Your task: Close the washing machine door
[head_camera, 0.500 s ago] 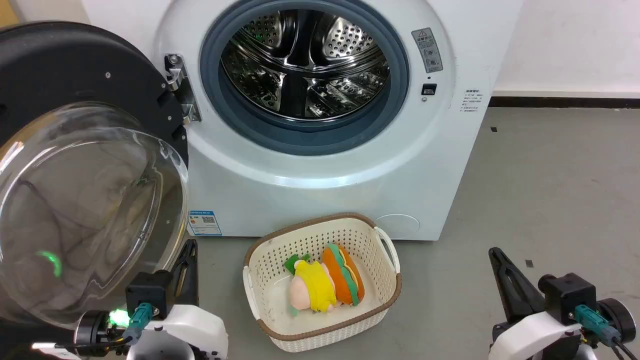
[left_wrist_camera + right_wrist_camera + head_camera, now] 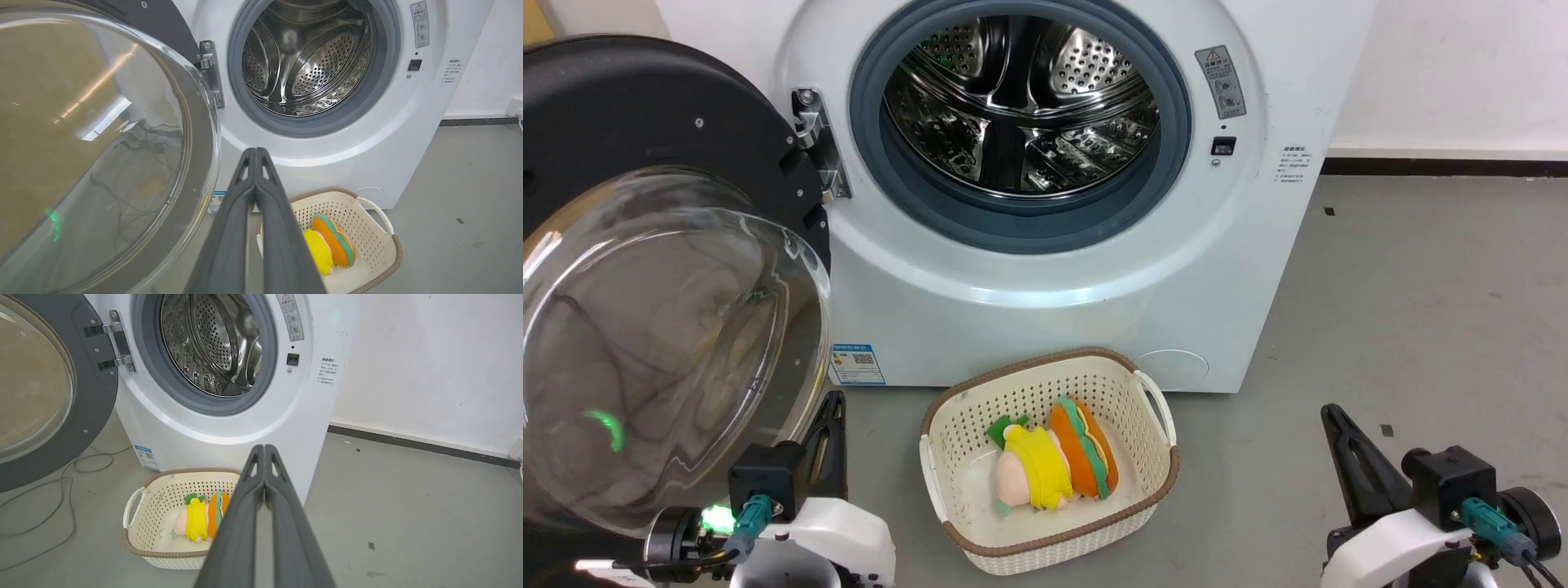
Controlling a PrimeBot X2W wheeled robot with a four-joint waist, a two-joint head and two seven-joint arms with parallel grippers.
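Note:
The washing machine (image 2: 1045, 286) is white, its steel drum (image 2: 1021, 106) exposed inside a grey gasket. The washing machine door (image 2: 662, 327) stands swung wide to the left on its hinge (image 2: 817, 143), black ring around a bulging clear glass bowl; it also shows in the left wrist view (image 2: 94, 143) and right wrist view (image 2: 49, 388). My left gripper (image 2: 833, 402) is shut and empty, just right of the glass bowl's lower edge, low near the floor. My right gripper (image 2: 1331, 411) is shut and empty at the lower right, away from the machine.
A cream perforated basket (image 2: 1152, 482) with a brown rim sits on the grey floor in front of the machine, holding plush toys (image 2: 1054, 461). Cables (image 2: 61, 486) lie on the floor under the door. A white wall (image 2: 1454, 73) runs to the right.

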